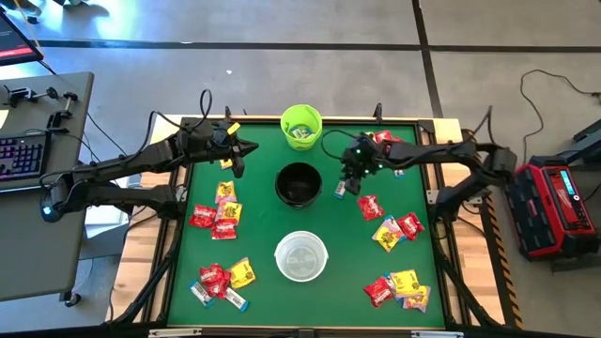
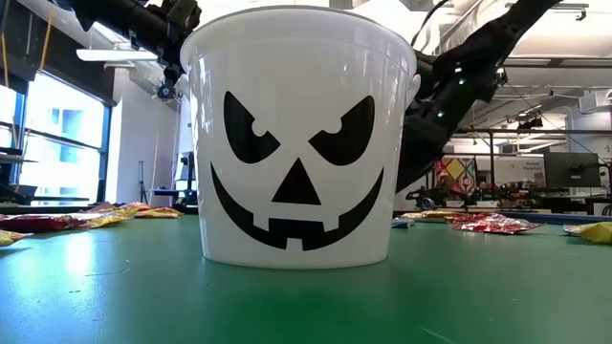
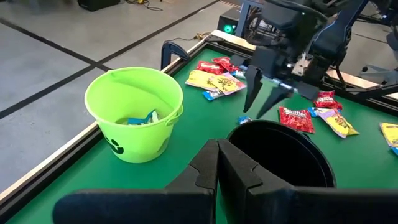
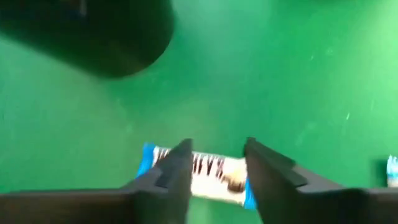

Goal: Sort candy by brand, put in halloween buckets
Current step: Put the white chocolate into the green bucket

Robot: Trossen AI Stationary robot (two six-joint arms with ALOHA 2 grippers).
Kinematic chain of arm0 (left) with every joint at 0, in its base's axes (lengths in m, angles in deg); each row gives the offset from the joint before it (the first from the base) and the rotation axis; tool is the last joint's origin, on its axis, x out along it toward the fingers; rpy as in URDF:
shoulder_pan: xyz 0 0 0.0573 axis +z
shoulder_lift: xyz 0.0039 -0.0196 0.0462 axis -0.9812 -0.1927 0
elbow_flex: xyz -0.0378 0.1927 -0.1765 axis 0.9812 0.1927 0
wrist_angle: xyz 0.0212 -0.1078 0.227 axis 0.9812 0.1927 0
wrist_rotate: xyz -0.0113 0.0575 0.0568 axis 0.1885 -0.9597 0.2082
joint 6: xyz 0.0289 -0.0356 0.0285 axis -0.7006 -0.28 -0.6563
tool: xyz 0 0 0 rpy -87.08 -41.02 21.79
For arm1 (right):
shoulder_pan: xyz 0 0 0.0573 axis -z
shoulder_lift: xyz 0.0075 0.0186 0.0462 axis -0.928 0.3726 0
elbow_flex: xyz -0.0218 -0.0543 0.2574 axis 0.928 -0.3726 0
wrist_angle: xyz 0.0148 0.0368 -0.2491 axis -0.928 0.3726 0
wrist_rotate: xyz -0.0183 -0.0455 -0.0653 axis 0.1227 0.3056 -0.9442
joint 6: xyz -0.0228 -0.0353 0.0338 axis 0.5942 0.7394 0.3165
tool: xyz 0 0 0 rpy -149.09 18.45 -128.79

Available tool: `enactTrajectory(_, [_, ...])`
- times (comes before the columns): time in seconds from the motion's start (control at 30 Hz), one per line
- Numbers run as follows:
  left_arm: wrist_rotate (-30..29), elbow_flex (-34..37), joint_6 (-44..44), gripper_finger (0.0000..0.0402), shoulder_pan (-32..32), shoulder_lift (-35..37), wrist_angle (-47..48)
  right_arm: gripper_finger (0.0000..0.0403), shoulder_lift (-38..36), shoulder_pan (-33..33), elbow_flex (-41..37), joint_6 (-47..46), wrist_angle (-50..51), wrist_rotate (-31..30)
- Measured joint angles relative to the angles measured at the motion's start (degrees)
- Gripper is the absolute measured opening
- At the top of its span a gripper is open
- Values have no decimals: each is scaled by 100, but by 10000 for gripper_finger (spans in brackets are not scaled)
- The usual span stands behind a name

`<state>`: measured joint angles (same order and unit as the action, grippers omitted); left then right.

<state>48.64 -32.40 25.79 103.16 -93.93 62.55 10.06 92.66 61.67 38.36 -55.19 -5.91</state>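
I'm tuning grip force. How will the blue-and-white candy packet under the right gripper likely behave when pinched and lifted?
The blue-and-white candy packet lies flat on the green table, so it's probably light and thin, needing a low pinch. Its glossy wrapper may be slippery between the right gripper's open fingers. Being a bar shape, it likely stays fairly stiff, though the wrapper ends could crinkle.

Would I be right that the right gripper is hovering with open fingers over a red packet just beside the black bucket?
Not quite: the packet under the right gripper is blue and white, not red, as the right wrist view shows. The rest holds: the fingers are open over it, just beside the black bucket.
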Motion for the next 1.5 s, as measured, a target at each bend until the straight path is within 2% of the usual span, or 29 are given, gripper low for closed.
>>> enactTrajectory(0.1, [0, 0, 0, 0, 0, 0, 0, 29, 225, 70, 5, -116, -213, 0])
enactTrajectory(0.13, [1, 0, 0, 0, 0, 0, 0, 15, 289, 99, 5, -149, -195, -3])
enactTrajectory(0.3, [1, 0, 0, 0, 0, 0, 0, 20, 491, 257, 5, -429, 337, -61])
enactTrajectory(0.5, [0, 0, 7, 0, 0, 0, 3, 4, 332, 324, 5, -1370, 1070, -55])
enactTrajectory(0.67, [1, 0, 7, 0, -11, 0, 50, 8, 94, 273, 5, -2087, 1568, 358])
enactTrajectory(0.83, [1, 0, 5, 0, -11, 0, 112, 49, -487, 86, 5, -1365, 1458, -56])
enactTrajectory(0.97, [1, 0, 2, 0, -11, 0, 140, 108, -840, -107, 5, -48, 1405, 122])
enactTrajectory(1.1, [1, 0, 2, 0, -11, 0, 139, 156, -715, -467, 5, 1229, 1615, 236])
enactTrajectory(1.37, [1, 0, 61, 0, -11, -2, 141, 193, -136, -970, 32, 1520, 1240, 174])
enactTrajectory(1.5, [1, 0, 57, 0, -11, -2, 152, 202, 18, -1167, 273, 2014, 1200, -247])
